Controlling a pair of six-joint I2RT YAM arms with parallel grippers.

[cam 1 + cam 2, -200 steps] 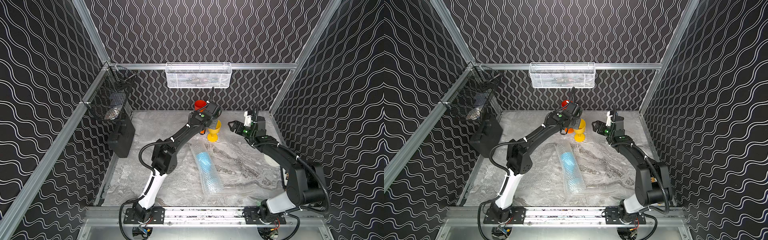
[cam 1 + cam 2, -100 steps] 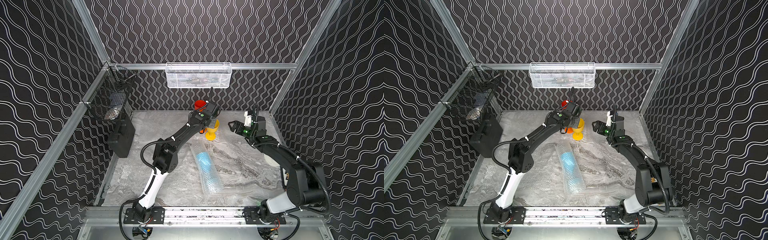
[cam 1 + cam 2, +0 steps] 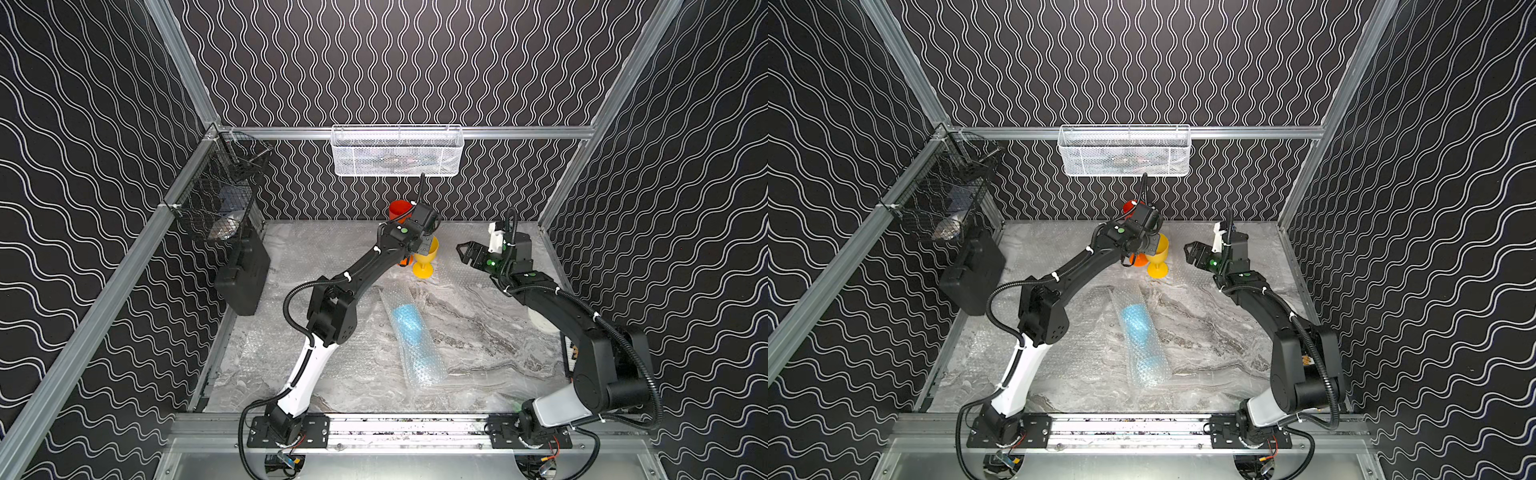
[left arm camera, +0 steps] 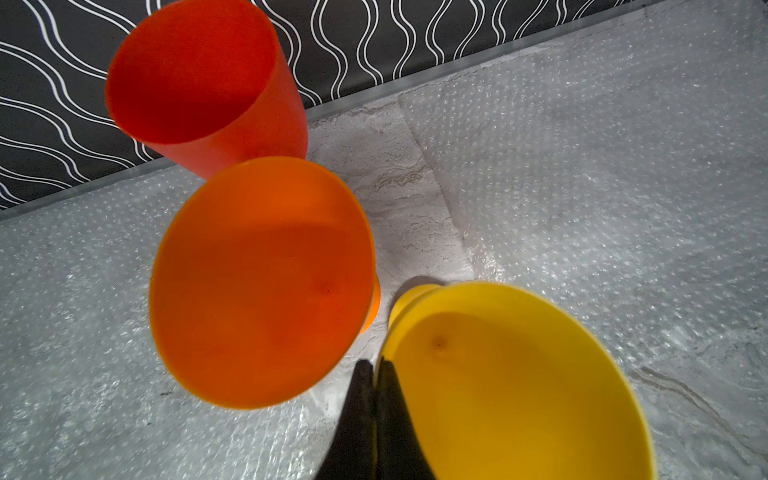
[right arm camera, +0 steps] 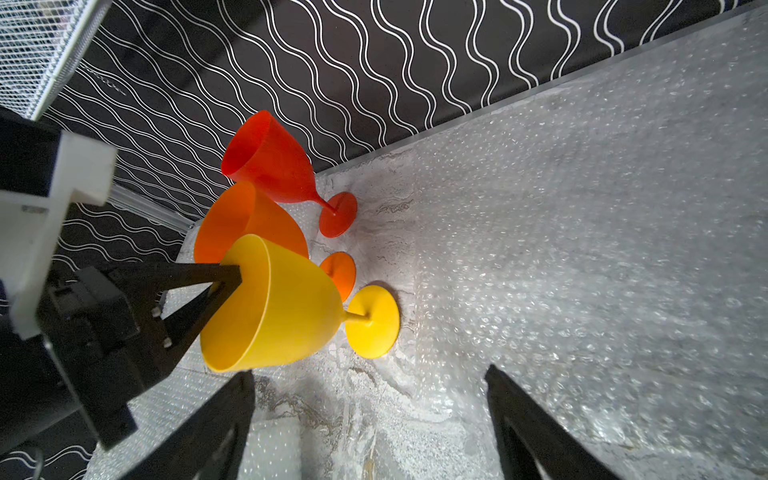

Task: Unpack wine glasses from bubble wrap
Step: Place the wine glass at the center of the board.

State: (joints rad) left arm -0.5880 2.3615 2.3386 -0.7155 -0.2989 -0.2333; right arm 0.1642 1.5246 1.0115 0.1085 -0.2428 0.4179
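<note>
**Yellow goblet pinched at its rim; 1 goblet wrapped**

In both top views we see 3 bare goblets grouped at the back of the marble table. The red goblet is nearest the back wall. The orange goblet is mostly hidden under the left arm, and the yellow goblet stands just beside it. The left gripper sits at the yellow goblet's rim. The right gripper hangs near that goblet but apart from it, its jaws spread. Nearer the front lies the bubble wrap roll, with the light blue goblet blurred inside it.

From the left wrist we look down into 3 bowls. The left gripper is pinched tight on the yellow goblet, 1 finger inside the bowl and 1 outside. Flat bubble wrap sheets cover much of the table.

From the right wrist we see the red goblet, orange goblet and yellow goblet upright, feet on the table. The right gripper stands wide, with nothing between its jaws.
</note>
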